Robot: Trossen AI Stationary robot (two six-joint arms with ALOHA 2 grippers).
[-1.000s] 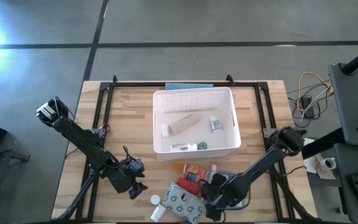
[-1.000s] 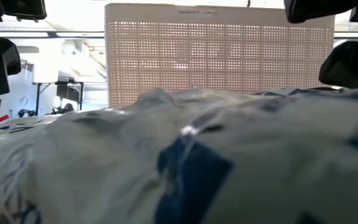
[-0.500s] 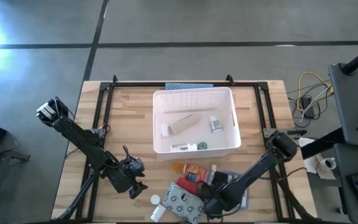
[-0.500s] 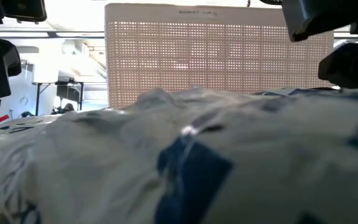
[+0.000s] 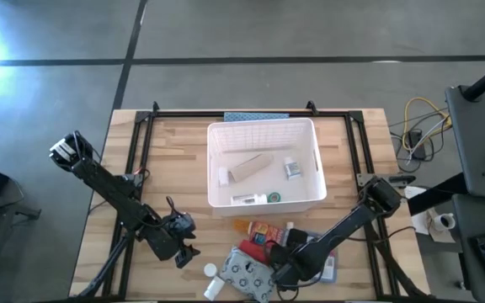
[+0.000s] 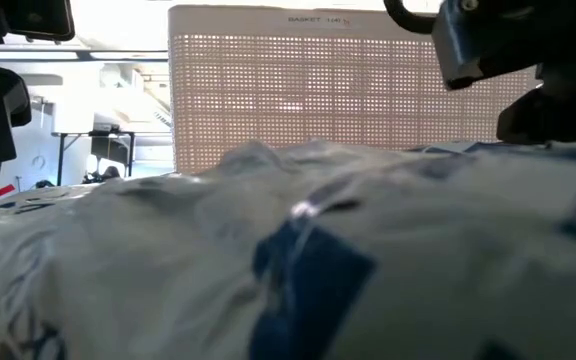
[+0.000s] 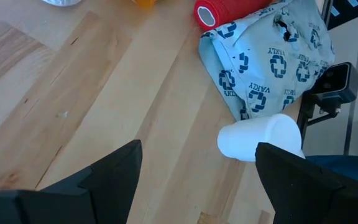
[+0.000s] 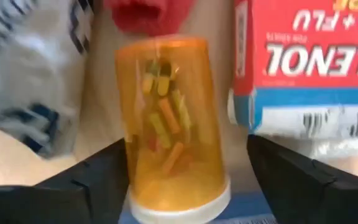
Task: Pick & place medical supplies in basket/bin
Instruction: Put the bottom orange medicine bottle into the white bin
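- Vial point(image 8: 173, 124), orange, lies between my right gripper point(image 8: 179, 186) fingers, jaws wide apart, nothing held.
- Red box point(image 8: 306, 68) and pouch point(image 8: 33, 68) crowd it.
- I see left gripper point(image 7: 194, 180) spread, empty; bin point(image 5: 263, 165) well apart.

Low view is mostly blocked by the blurred grey pouch point(image 6: 298, 260); in the right wrist view the orange vial point(image 8: 169, 118) hides the red tube's lower part, and the red box point(image 8: 309, 56) is cut off by the edge.
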